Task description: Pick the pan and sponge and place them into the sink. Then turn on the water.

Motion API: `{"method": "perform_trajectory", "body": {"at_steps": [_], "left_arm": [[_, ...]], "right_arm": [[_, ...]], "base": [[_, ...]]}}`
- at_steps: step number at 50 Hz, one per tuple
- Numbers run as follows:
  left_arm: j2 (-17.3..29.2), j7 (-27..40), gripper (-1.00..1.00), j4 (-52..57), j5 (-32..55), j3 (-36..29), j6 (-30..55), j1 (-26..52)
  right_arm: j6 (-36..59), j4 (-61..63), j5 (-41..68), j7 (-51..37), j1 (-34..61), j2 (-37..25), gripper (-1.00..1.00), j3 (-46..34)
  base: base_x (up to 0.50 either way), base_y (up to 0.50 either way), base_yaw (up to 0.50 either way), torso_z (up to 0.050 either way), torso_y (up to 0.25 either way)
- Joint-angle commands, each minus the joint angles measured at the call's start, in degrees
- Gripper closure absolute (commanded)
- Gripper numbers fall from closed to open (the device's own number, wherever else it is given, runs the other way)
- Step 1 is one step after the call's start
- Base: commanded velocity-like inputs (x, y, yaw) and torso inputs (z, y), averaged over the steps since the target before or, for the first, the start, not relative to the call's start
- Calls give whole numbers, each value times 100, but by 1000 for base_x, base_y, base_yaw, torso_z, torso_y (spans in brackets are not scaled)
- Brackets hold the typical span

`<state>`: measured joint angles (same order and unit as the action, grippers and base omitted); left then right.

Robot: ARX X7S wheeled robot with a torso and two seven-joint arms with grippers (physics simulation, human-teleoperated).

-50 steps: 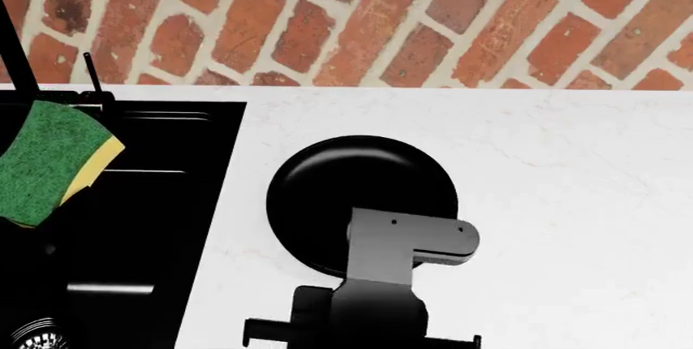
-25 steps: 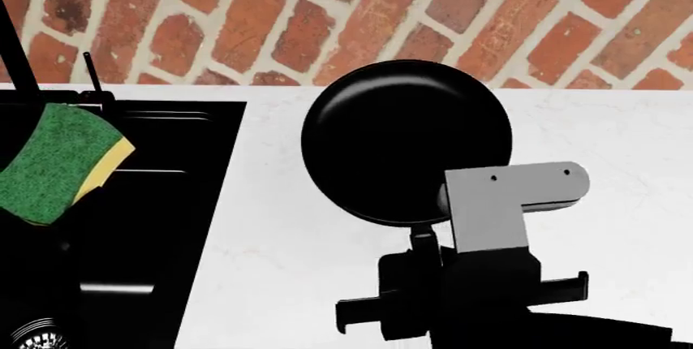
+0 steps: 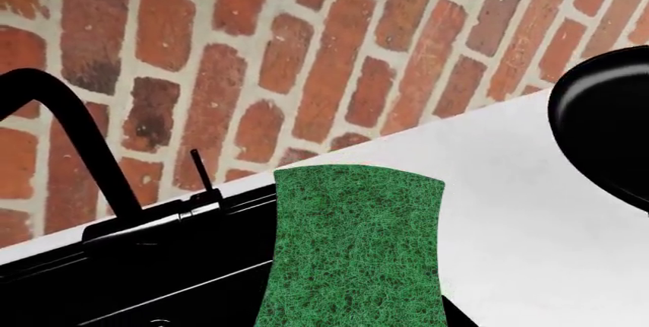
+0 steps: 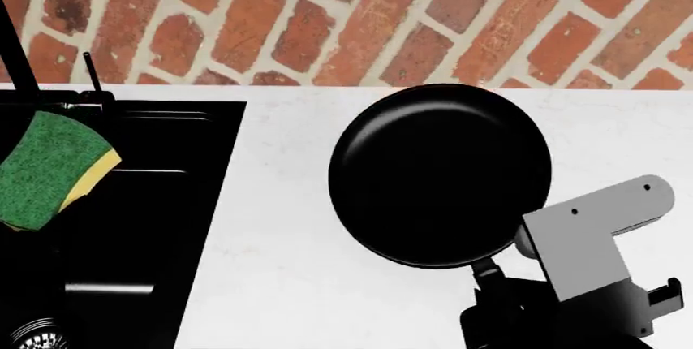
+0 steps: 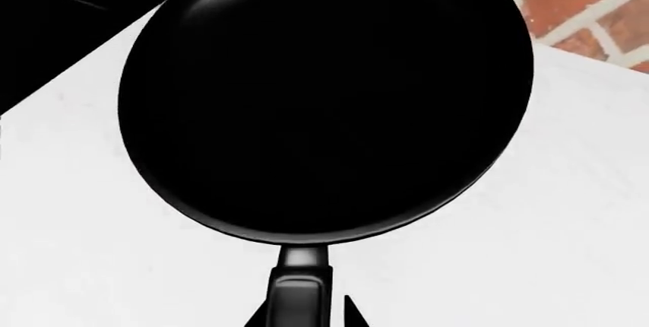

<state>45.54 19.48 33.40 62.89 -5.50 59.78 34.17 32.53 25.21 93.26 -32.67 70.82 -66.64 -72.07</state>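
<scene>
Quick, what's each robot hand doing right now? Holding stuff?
Left pincer: out of view, but the sponge hangs over the sink, so apparently holding it.
Right pincer: shut on the pan handle, pan lifted.

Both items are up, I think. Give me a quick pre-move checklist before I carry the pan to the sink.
1. Pan held by handle at right gripper: ok.
2. Pan over the sink: not ok, it is over the counter.
3. Sponge over the basin: ok.
4. Left gripper's jaws on sponge: cannot tell, hidden.
5. Basin free of objects: cannot tell, partly out of view.
6. Water running from faucet: not ok, no stream visible.
</scene>
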Motion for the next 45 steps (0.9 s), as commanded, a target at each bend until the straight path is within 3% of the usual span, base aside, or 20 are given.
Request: {"method": "perform_trajectory", "body": {"at_steps": [1, 5, 45], "left_arm": [[325, -54, 100, -13, 146, 177, 21, -194], [99, 85, 100, -73, 45, -65, 99, -14], [299, -37, 100, 3, 110, 63, -77, -252]], "right_arm": [[53, 205, -480, 228, 197, -338, 100, 240], [0, 228, -530, 228, 143, -343, 100, 227], [-362, 255, -675, 171, -170, -367, 100, 227]], "base": [[0, 0, 0, 0, 0], [0, 139, 0, 0, 0], [10, 480, 0, 1, 2]]}}
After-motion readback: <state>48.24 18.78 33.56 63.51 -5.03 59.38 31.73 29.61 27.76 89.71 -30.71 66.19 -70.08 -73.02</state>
